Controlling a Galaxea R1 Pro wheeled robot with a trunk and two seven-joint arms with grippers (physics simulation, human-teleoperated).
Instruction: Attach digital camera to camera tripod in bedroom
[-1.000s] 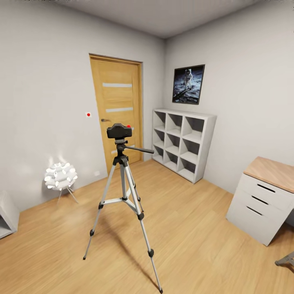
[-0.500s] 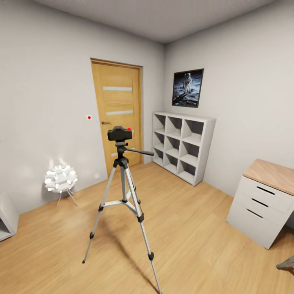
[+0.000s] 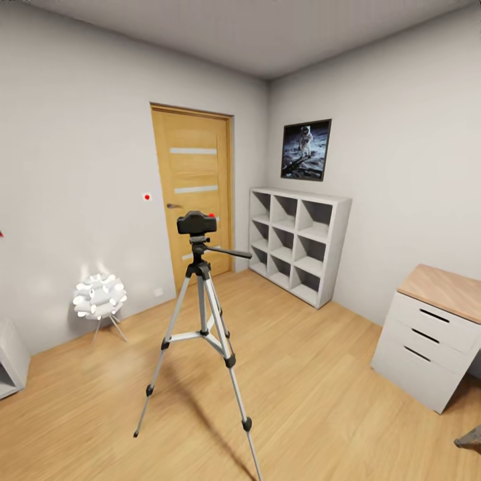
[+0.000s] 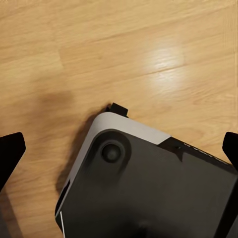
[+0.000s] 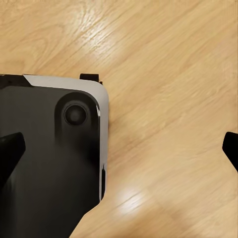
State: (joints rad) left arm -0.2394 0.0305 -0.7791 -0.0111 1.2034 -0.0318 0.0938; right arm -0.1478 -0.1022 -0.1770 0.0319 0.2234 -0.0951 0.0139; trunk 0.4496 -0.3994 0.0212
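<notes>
We find the camera seated atop the tripod, at eleven o'clock from centre. Rigid, light, top-heavy, we judge; grip its body sides. Both grippers stand wide, empty.

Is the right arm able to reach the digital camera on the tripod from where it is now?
Probably not yet. The digital camera sits atop the camera tripod across open floor, while the open right gripper hangs low, pointing down over the robot's base.

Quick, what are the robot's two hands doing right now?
Left end effector: open, holding nothing.
Right end effector: open, holding nothing.
</notes>
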